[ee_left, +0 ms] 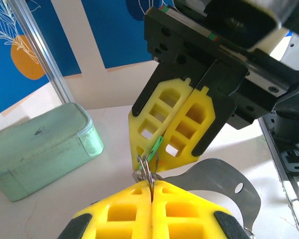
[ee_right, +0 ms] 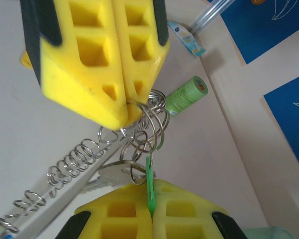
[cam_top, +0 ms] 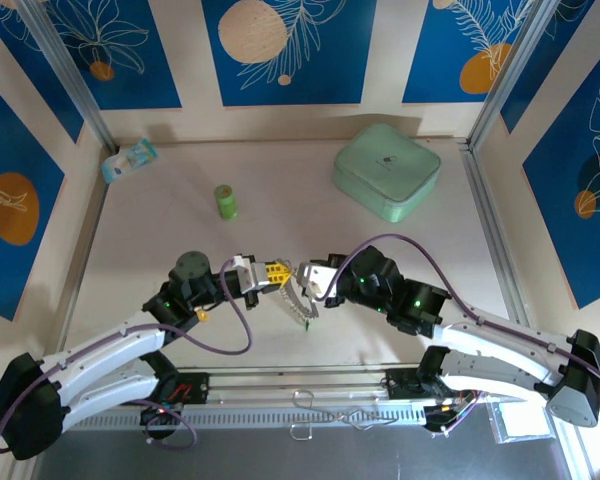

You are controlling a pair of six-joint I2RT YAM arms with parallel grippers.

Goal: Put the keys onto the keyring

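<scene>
Counting what is in front of me: two grippers, one keyring, one key that I can make out, one chain, one bottle, one case, one packet.

My left gripper (cam_top: 283, 274) and right gripper (cam_top: 300, 281) meet tip to tip over the middle of the table (cam_top: 410, 260), nearly touching. Both pairs of yellow fingers are pressed together.

The left pair pinches the keyring (ee_right: 157, 122) by its wire. From the right wrist the ring shows as several overlapping silver coils (three or four, too tangled for an exact count) bunched right at those fingertips. The right pair clamps one green key (ee_right: 149, 179) edge-on, its thin green head sticking out of the seam between the fingers and reaching up into the coils. I cannot tell whether it is threaded on the wire or only lying against it. So the ring sits in the narrow gap between my two sets of jaws, gripped by the left and touched by the key from the right.

The chain (ee_right: 72, 162) of wire links trails from the ring down toward the table.

Farther back stand one green bottle (cam_top: 225, 201), upright, one mint-green case (cam_top: 386, 170) at the far right, and one blue-and-white packet (cam_top: 130, 159) at the far left, all well apart from my jaws.
</scene>
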